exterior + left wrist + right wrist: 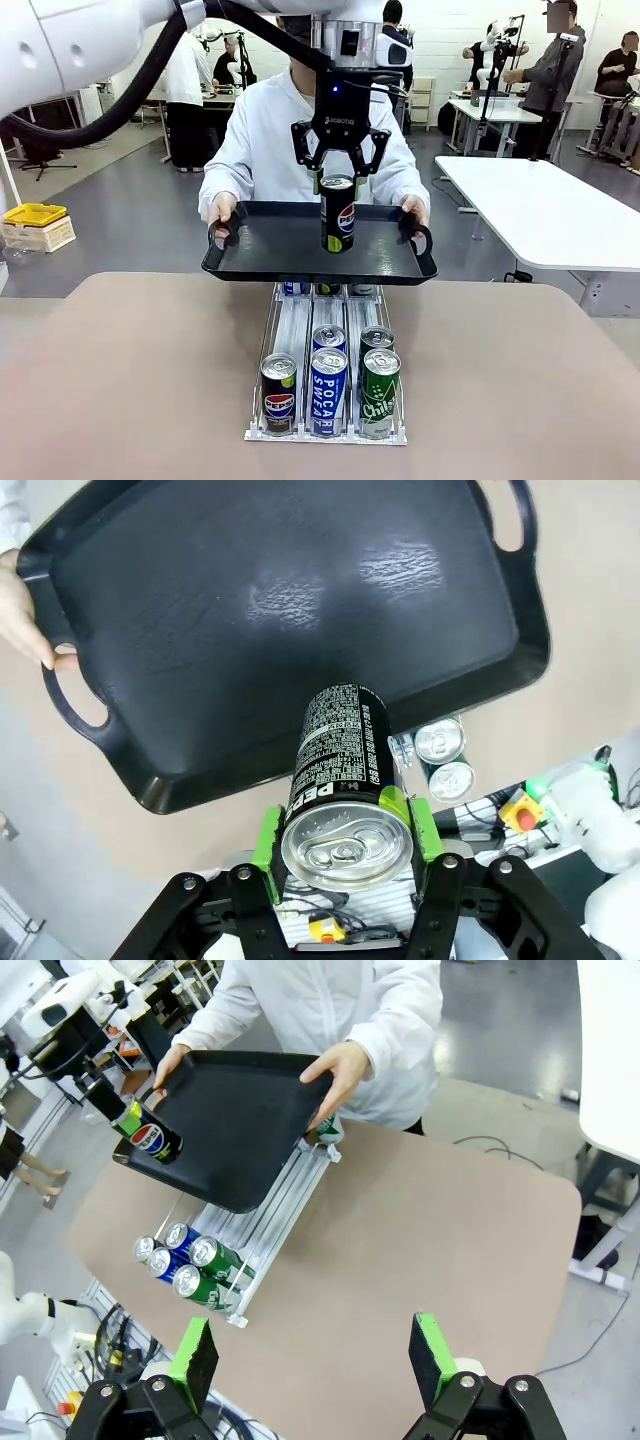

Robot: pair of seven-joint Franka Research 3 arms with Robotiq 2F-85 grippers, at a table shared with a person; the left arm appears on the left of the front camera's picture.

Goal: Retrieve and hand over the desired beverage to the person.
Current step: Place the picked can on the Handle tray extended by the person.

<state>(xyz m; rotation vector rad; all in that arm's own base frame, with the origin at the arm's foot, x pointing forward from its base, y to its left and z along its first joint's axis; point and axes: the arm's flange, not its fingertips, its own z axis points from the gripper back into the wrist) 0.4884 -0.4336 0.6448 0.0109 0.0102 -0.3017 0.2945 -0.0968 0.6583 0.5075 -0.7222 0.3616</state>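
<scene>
**Left gripper (337,185) is holding a tall black aluminium Pepsi can (337,215) over a flat black plastic tray (265,250)**

The left gripper's green pads are clamping the Pepsi can on opposite sides of its upper wall, just under the rim, and the can is hanging upright. It is sitting over the near middle of the tray. Whether its base is touching the tray floor cannot be told.

The person in a white hooded zip jacket (262,140) is standing at the far side of the beige table (130,370) and gripping the tray by both end handles. The tray is hanging above the far end of a clear plastic can rack (297,335). In the rack another Pepsi can (279,393), a blue Pocari Sweat can (328,390) and a green can (380,393) are standing at the front.

The right gripper (315,1350) is hovering high over the table, well apart from everything, with its jaws standing wide and holding nothing.

The can is probably sealed and full, so it is likely behaving as a stiff, fairly heavy load with a smooth, slippery printed wall. The present hold, across the cylinder high on the body, seems the sensible one. Squeezing harder is risking a dent. Being tall and narrow, the can is liable to topple on a hand-held tray, so the release is calling for a level tray and the base fully down.
</scene>
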